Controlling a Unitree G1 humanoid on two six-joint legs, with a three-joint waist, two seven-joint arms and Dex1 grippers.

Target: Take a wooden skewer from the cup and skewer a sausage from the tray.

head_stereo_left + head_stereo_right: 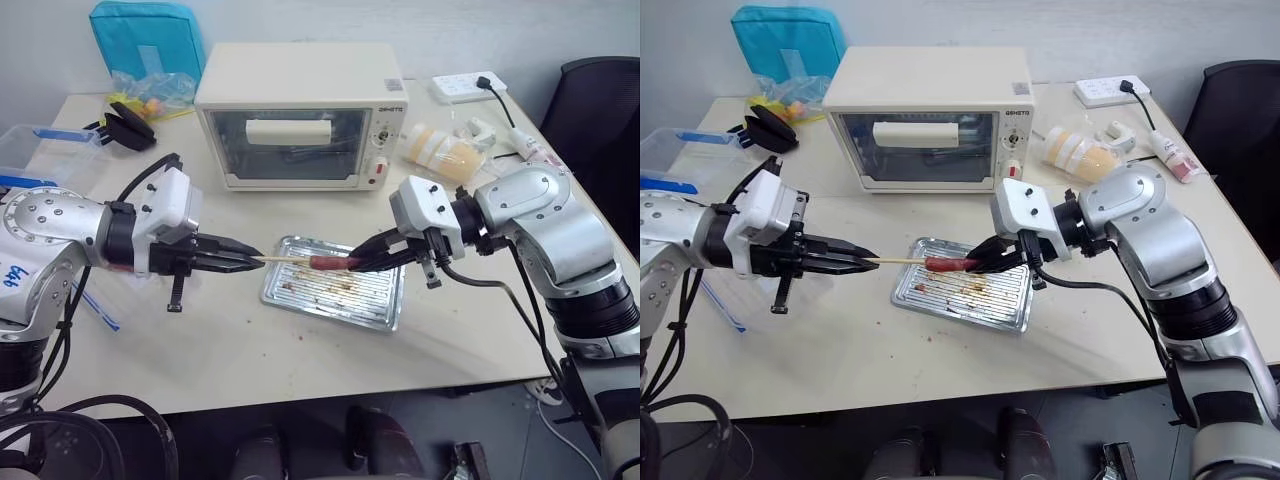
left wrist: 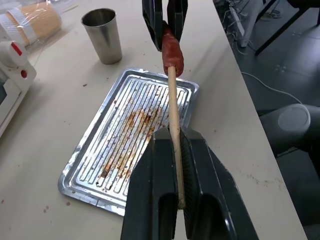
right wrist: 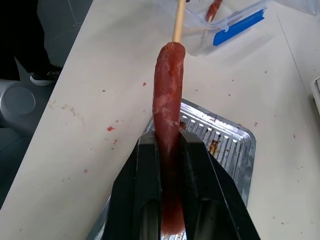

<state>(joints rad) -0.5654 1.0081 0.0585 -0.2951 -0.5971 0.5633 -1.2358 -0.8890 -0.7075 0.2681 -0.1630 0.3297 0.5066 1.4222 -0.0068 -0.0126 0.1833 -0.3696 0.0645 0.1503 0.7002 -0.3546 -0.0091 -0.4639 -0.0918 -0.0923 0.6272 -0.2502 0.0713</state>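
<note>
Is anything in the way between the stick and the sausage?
No. The stick in the left pincer already meets the end of the sausage, held by the right pincer above the tray.

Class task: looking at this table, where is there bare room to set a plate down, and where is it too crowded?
Free: the front strip of the table, between the tray and the near edge. Crowded: behind the oven, the right rear corner with wrapped cups and power strip, and the left rear clutter.
</note>
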